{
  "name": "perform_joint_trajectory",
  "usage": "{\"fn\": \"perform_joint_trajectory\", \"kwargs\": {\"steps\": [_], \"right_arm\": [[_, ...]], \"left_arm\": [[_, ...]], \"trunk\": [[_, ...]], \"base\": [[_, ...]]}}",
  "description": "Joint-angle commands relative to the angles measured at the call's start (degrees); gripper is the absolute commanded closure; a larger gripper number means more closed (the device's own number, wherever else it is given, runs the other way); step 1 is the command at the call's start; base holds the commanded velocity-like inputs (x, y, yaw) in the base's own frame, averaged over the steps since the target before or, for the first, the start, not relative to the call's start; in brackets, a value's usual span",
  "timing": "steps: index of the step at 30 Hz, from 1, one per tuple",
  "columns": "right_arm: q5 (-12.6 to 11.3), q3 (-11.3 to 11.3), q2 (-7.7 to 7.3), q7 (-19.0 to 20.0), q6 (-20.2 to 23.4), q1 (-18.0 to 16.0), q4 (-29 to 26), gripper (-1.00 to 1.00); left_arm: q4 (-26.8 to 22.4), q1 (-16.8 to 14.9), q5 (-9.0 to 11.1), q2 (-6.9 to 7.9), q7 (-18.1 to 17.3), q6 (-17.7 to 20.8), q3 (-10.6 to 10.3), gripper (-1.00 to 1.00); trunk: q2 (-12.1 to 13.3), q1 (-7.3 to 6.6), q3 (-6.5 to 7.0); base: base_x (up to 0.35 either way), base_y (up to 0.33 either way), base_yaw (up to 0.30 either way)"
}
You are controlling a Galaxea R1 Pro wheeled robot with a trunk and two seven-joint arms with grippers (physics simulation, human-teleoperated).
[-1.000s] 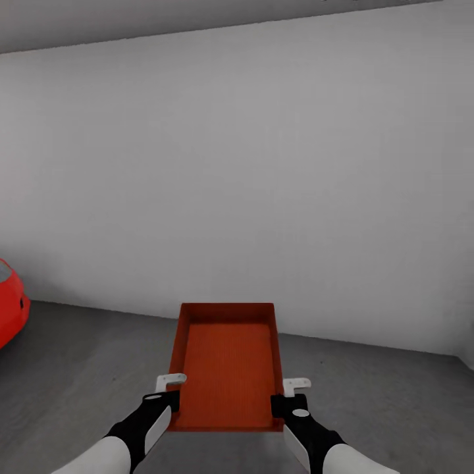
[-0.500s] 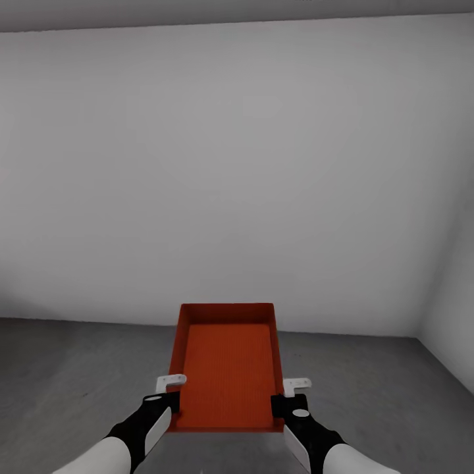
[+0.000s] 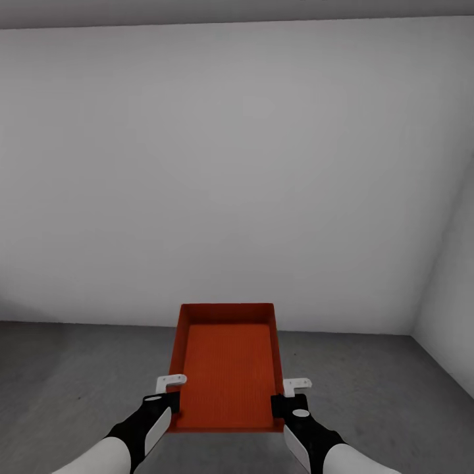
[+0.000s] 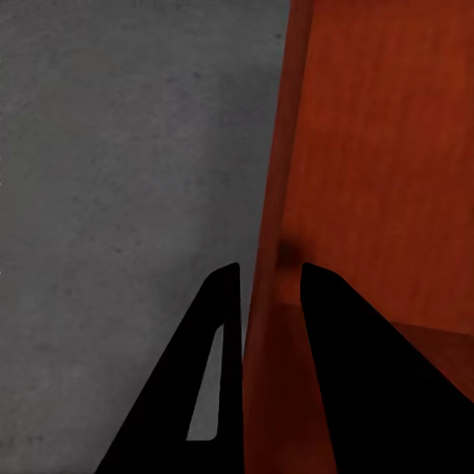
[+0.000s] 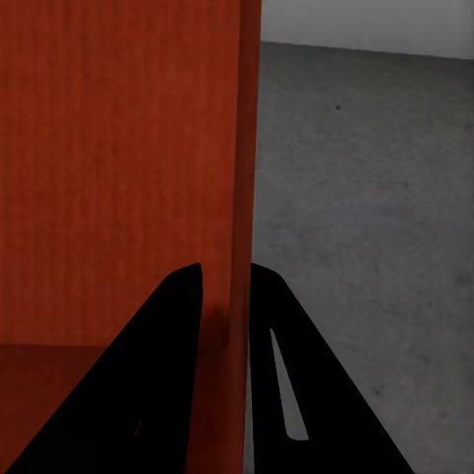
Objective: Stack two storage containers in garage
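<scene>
A plain white wall filled most of the head view, meeting a second white wall at a corner on the right. A strip of grey ceiling ran along the top edge above it. Below lay the floor, dark grey, faintly mottled concrete under soft, even light, and it showed in both wrist views too.

Garage: bare white walls, concrete floor.
</scene>
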Motion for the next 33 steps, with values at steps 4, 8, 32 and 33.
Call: {"fn": "perform_joint_trajectory", "kwargs": {"steps": [4, 8, 32, 33], "right_arm": [[-0.62, 0.27, 0.45, -0.43, -0.46, -0.02, 0.23, 1.00], [-0.02, 0.24, 0.38, -0.43, -0.45, -0.02, 0.23, 1.00], [1.85, 0.07, -0.15, -0.71, 0.25, -0.02, 0.21, 1.00], [-1.02, 0.08, -0.15, -0.82, 0.25, -0.02, 0.22, 1.00]], "left_arm": [[-0.39, -0.03, 0.74, 0.11, 0.56, 0.07, -0.79, 1.00], [-0.42, -0.03, 0.78, 0.16, 0.56, -0.41, -0.89, 1.00], [2.58, -0.04, 6.71, 0.19, 0.49, -3.36, -4.68, 1.00], [-0.21, -0.03, 0.82, 0.19, 0.48, -3.37, -0.25, 1.00]], "trunk": [[-0.05, 0.00, -0.08], [-0.05, 0.00, -0.08], [-0.05, 0.00, -1.50], [-0.05, 0.00, -1.59]], "base": [[0.000, 0.000, 0.000], [0.000, 0.000, 0.000], [0.000, 0.000, 0.000], [0.000, 0.000, 0.000]]}}
